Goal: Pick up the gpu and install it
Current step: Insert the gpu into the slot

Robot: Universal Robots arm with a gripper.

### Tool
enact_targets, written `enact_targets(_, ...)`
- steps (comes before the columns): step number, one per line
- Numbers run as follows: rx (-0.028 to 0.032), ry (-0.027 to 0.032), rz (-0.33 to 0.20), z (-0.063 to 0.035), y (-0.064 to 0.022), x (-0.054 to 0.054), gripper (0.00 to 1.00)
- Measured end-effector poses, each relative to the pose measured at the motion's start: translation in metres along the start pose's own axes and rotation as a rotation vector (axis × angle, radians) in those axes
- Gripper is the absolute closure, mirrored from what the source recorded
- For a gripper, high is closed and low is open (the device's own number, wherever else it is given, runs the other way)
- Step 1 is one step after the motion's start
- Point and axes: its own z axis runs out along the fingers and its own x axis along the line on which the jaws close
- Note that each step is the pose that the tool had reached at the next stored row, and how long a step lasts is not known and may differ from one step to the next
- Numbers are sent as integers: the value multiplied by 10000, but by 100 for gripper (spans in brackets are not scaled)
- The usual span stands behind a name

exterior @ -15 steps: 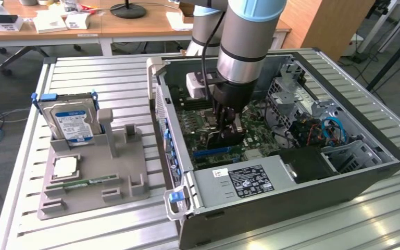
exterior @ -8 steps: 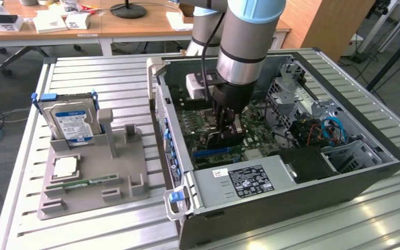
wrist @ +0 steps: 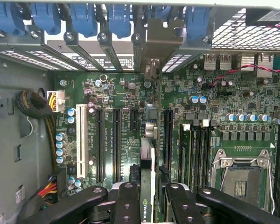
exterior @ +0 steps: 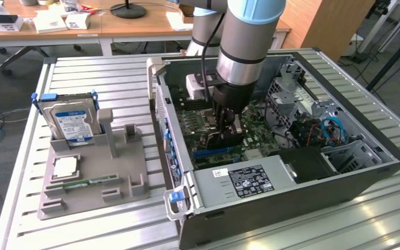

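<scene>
My gripper (exterior: 226, 121) reaches down into the open computer case (exterior: 366, 172), over the motherboard (exterior: 255, 136). It is shut on the gpu (exterior: 222, 139), a thin dark card held upright on its edge. In the wrist view the gpu (wrist: 148, 154) runs edge-on between the two black fingers (wrist: 127, 200), and my gripper (wrist: 148, 198) clamps its near end. The card stands among the black expansion slots (wrist: 115, 144), its silvery end bracket (wrist: 157, 42) up against the case's rear slot openings. Whether its lower edge sits inside a slot I cannot tell.
A grey fixture (exterior: 96, 179) at the exterior view's left holds a blue-labelled hard drive (exterior: 71, 122), a square chip (exterior: 64, 166) and a green memory stick (exterior: 82, 184). Inside the case are the power supply (exterior: 252, 179), drive cages (exterior: 290, 96), a cable bundle (wrist: 35, 105) and the processor socket (wrist: 242, 179).
</scene>
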Motion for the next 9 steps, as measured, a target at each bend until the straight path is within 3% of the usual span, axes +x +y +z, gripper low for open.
enact_targets(9,1,-1,0,9,0,0,74)
